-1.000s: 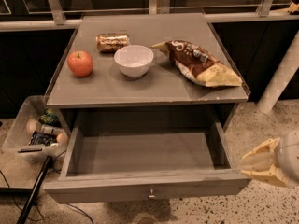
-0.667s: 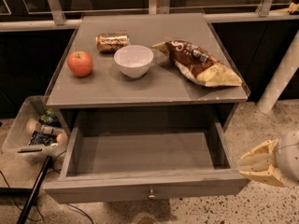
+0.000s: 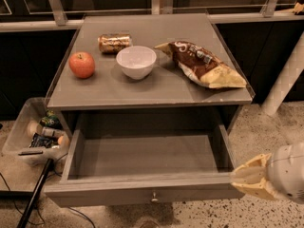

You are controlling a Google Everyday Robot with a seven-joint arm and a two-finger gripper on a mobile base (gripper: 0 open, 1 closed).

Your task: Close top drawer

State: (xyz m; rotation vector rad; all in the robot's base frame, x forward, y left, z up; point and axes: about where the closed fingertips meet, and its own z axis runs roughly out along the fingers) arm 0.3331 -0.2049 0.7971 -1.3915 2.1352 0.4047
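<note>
Camera view, lower centre: top drawer (image 3: 118, 194) pulled far out of the grey cabinet, nothing inside, small round knob (image 3: 154, 197) at the middle of its flat front. Gripper (image 3: 235, 178) at the lower right of the frame, just beside the right end of the drawer front and pointing left; touching it or a little apart, cannot tell; fingers shut; nothing seen in its hold. Probably lining up for the push, with the closing itself not yet begun. Best to bring the gripper round in front of the panel, close to the knob rather than out at the corner, then press flat and straight toward the upper part of the frame. Avoid pushing at one end, for fear of skewing the box and jamming it. Keep the pressure slow and even until flush with the cabinet face, no slam, so as not to shake the load above. On the cabinet top (image 3: 156, 91): red apple (image 3: 81, 64) at left, white bowl (image 3: 136, 61) in the middle, can (image 3: 114, 42) lying on its side behind them, chip bag (image 3: 202, 65) at right. Left of the cabinet, clear plastic bin (image 3: 19, 137) with bottles; black pole (image 3: 33, 198) slanting across the lower left corner. Speckled floor (image 3: 266, 127) below, dark glass and a metal rail along the top, white post (image 3: 285, 84) at far right.
</note>
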